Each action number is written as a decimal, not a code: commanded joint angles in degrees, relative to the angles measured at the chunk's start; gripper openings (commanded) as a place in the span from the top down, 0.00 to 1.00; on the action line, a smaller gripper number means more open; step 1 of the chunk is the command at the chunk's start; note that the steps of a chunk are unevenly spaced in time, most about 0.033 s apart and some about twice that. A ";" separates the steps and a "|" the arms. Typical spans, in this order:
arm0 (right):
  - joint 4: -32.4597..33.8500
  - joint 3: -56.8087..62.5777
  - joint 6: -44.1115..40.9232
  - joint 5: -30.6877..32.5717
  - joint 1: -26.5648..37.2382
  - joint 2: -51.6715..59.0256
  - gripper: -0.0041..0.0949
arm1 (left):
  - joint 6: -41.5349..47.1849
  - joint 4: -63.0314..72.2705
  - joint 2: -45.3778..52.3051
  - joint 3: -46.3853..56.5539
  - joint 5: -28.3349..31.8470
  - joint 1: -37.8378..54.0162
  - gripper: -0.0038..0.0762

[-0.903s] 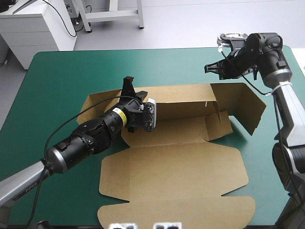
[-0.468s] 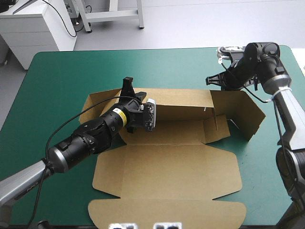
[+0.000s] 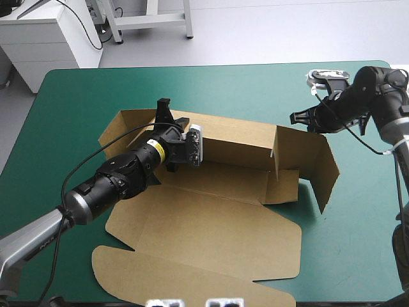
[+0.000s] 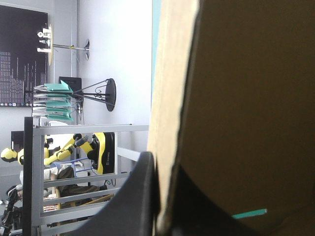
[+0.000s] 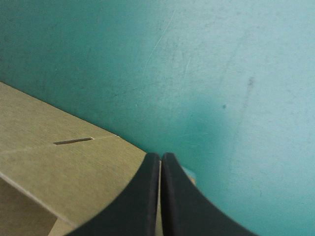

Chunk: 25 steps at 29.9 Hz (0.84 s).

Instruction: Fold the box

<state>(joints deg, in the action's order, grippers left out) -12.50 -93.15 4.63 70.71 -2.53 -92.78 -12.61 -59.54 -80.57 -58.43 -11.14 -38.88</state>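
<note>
The brown box lies on the teal-green cover with its back wall and right end wall raised and the lid flat toward the front. My left gripper is shut on the top edge of the back wall near its left end. In the left wrist view the board edge runs between the black fingers of that gripper. My right gripper is shut and hovers at the far right corner. In the right wrist view its tip sits over a slotted panel.
The lid's rounded front flap reaches close to the table's front edge. Bare teal-green cover stretches beyond the back wall and to the left of the box. The table's right edge lies just past my right arm.
The box has slid and turned toward the left and front with my left gripper holding its back wall. My right gripper has come down and rightward, toward the right end wall.
</note>
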 commanded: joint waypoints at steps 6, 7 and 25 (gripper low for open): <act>-6.47 2.24 3.02 0.99 1.20 2.90 0.96 | 3.72 0.10 1.72 -2.78 -0.48 0.45 0.96; -8.12 2.93 3.86 0.99 1.20 3.01 0.96 | 3.72 -0.36 1.72 -2.92 -0.48 0.45 0.96; -20.41 8.52 13.23 0.99 -8.66 7.18 0.96 | 4.79 -1.69 1.52 -2.92 -0.84 0.45 0.96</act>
<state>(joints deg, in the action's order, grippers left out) -28.12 -83.50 16.58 69.31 -8.46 -88.32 -10.23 -61.68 -80.67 -59.20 -13.51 -38.30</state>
